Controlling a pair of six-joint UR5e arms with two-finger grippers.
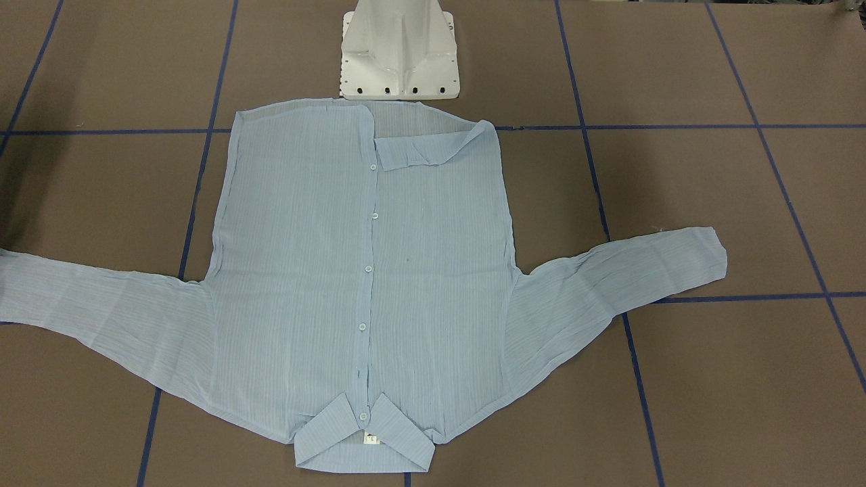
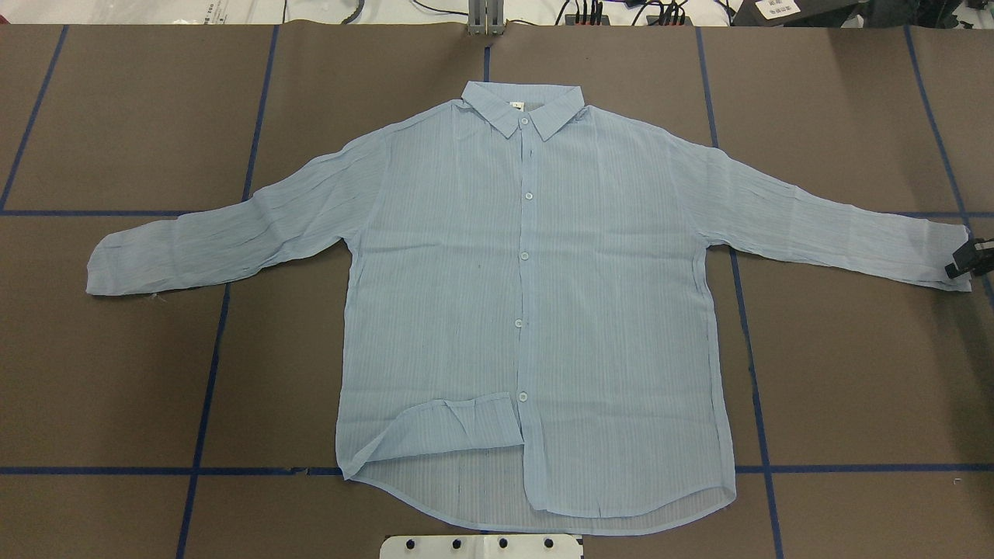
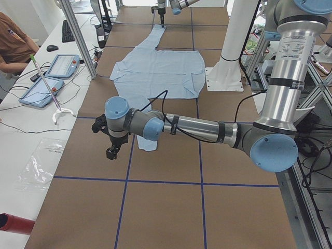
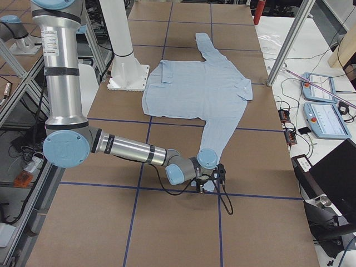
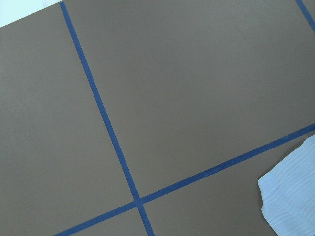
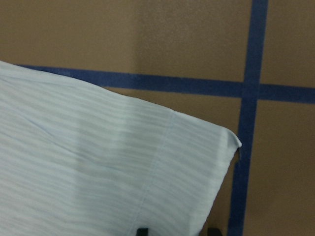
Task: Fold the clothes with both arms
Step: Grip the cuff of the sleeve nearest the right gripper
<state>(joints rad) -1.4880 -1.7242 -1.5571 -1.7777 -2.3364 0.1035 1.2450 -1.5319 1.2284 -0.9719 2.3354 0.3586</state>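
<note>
The right claw (image 2: 967, 262) sits low at the cuff (image 6: 197, 162) of the shirt's left sleeve (image 2: 823, 225). In its wrist view, two dark fingertips (image 6: 142, 231) stand apart, one over the cloth and one past its edge. I judge the jaws parted, straddling the cuff corner and gripping nothing. That suits picking up the sleeve end to carry it inward.

The left claw (image 3: 111, 142) appears only in the view from the robot's left, so I cannot tell its width. It hangs above bare surface just off the end of the right sleeve (image 2: 233, 233). Its own camera catches only a corner of that cuff at the picture's edge. It is probably lining up for the matching grasp.

The shirt (image 2: 528, 310) lies flat and face up, buttoned, with both sleeves spread wide. Its collar (image 2: 522, 109) points away from the white pedestal base (image 1: 399, 54), and one hem corner (image 2: 458, 427) is flipped up. No fold has been made.

The surface (image 2: 116, 388) is brown and gridded with blue tape lines (image 5: 103, 118). Beyond it, a white side bench (image 3: 31, 145) carries tablets (image 3: 62, 65), and a seated person (image 3: 13, 41) shows at its edge.
</note>
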